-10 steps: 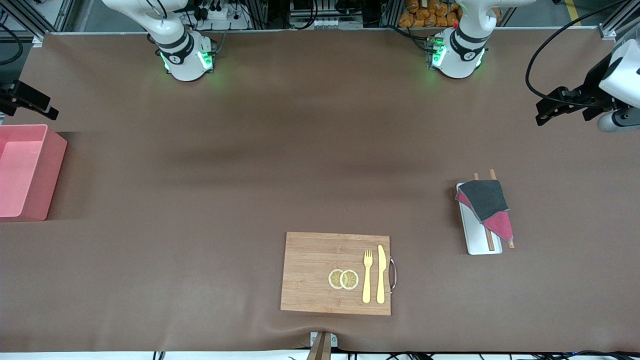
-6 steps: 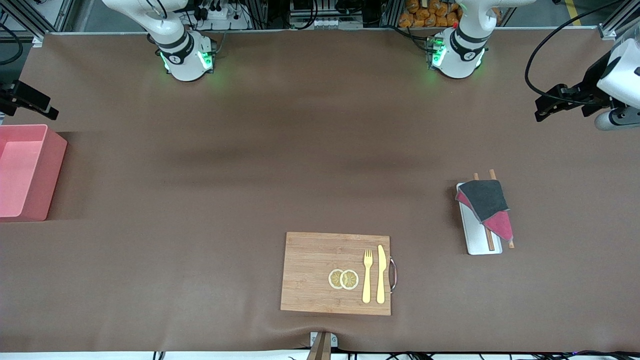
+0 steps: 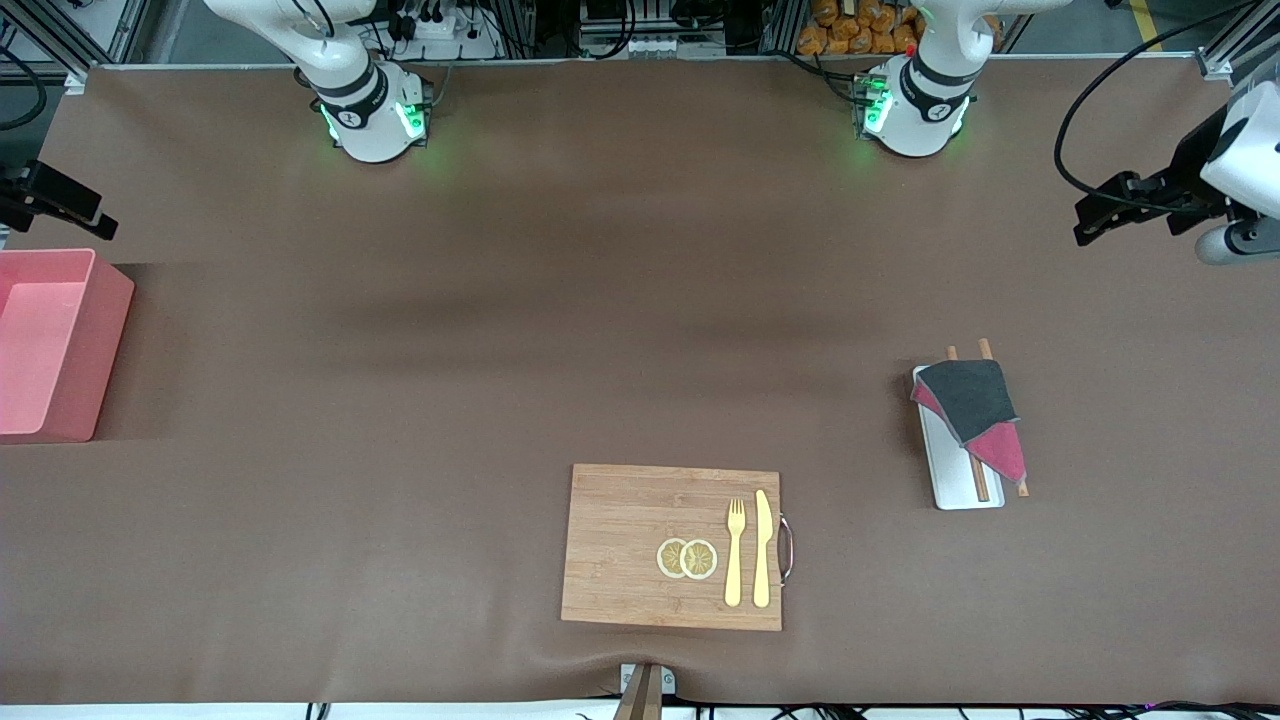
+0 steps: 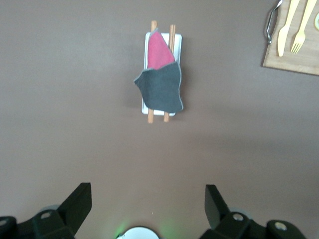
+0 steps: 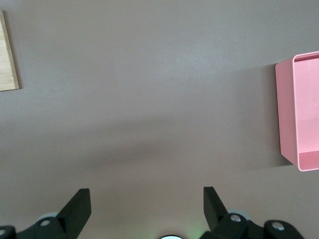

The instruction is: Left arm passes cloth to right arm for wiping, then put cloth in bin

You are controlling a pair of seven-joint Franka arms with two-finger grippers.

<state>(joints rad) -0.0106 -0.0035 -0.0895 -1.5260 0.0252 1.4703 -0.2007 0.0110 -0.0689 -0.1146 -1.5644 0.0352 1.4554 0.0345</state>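
The cloth (image 3: 968,408), dark grey over crimson-pink, lies folded on a white tray (image 3: 950,485) across two chopsticks (image 3: 980,480). In the left wrist view the cloth (image 4: 162,89) lies well ahead of my open, empty left gripper (image 4: 148,199). That left gripper (image 3: 1100,210) hangs high over the table's edge at the left arm's end. The pink bin (image 3: 100,350) stands at the right arm's end. My right gripper (image 3: 60,200) hangs beside it, open and empty (image 5: 147,199), with the bin (image 5: 286,109) at the side of its view.
A wooden cutting board (image 3: 620,540) lies near the front edge, with two lemon slices (image 3: 687,558), a yellow fork (image 3: 735,550) and a knife (image 3: 762,548) on it. Its corner shows in both wrist views (image 4: 294,59) (image 5: 7,55).
The left hand has shifted slightly over the table's edge. The cloth, tray, bin and right arm have not moved.
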